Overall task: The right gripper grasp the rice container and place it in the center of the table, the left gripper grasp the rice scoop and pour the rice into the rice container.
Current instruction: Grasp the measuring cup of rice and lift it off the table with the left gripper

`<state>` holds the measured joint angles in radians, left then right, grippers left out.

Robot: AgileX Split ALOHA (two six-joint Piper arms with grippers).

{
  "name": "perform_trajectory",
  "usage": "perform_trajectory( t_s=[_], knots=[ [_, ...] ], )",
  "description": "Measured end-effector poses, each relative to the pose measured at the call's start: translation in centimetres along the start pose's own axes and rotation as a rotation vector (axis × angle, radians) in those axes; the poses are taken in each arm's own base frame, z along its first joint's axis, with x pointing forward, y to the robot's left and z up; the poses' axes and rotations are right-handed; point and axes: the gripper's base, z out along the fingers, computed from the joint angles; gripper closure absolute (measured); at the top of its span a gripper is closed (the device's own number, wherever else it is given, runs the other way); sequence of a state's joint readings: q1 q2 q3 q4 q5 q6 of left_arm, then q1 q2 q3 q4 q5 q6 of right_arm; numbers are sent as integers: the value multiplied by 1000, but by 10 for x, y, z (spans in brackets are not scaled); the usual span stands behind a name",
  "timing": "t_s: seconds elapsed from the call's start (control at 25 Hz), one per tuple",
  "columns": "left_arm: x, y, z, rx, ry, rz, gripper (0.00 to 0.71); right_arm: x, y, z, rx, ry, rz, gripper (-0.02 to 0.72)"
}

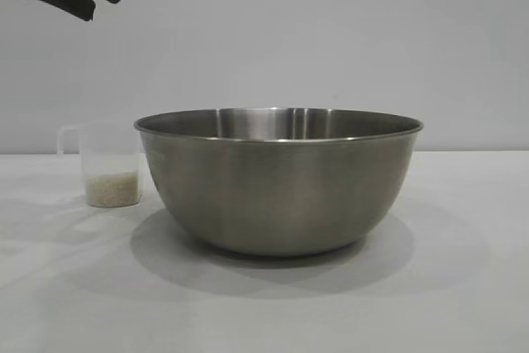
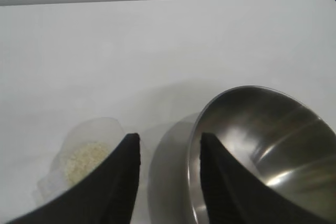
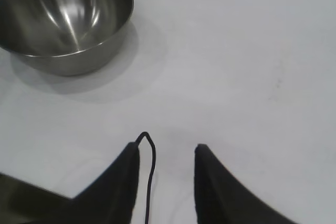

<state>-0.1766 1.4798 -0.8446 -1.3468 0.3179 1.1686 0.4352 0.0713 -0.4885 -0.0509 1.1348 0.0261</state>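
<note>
The rice scoop point(image 1: 111, 164), holding a low layer of rice point(image 1: 112, 188), stands on the white desk point(image 1: 463, 287) at the exterior view's left, just beside the steel rice container point(image 1: 279, 181) at centre. The left pincer point(image 1: 92, 2) hangs at upper left, jaws parted, empty. The right pincer point(image 3: 167, 153), seen only by its wrist camera, is parted over bare desk, holding nothing.
</note>
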Motion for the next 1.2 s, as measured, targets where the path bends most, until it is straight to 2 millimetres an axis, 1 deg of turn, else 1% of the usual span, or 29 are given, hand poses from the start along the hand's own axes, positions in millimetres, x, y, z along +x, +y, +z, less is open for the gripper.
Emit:
perform_trajectory(
  t_s=[0.08, 0.12, 0.2, 0.28, 0.36, 0.4, 0.48, 0.56, 0.68, 0.76, 0.84, 1.0, 1.2],
  knots=[
    [3, 4, -3, -78, 34, 2, 487, 0, 0, 0, 0, 0, 0, 461],
    [3, 5, -5, -119, 44, 29, 487, 0, 0, 0, 0, 0, 0, 461],
    [3, 4, -9, -185, 6, -18, 487, 0, 0, 0, 0, 0, 0, 461],
    [10, 0, -13, -218, -63, 10, 487, 0, 0, 0, 0, 0, 0, 461],
    [27, -5, -17, -206, -106, 33, 487, 0, 0, 0, 0, 0, 0, 461],
    [40, -5, -17, -198, -101, 50, 487, 0, 0, 0, 0, 0, 0, 461],
    [66, -1, -17, -181, -130, 7, 487, 0, 0, 0, 0, 0, 0, 461],
    [86, 3, -21, -159, -186, 2, 487, 0, 0, 0, 0, 0, 0, 461],
    [106, 5, -30, -132, -296, 82, 487, 0, 0, 0, 0, 0, 0, 461],
    [114, 8, -32, -138, -345, 133, 487, 0, 0, 0, 0, 0, 0, 461],
    [117, 12, -27, -160, -363, 146, 487, 0, 0, 0, 0, 0, 0, 461],
    [129, 21, -8, -183, -374, 152, 487, 0, 0, 0, 0, 0, 0, 461],
    [157, 34, 19, -208, -264, 151, 487, 0, 0, 0, 0, 0, 0, 461]
  ],
)
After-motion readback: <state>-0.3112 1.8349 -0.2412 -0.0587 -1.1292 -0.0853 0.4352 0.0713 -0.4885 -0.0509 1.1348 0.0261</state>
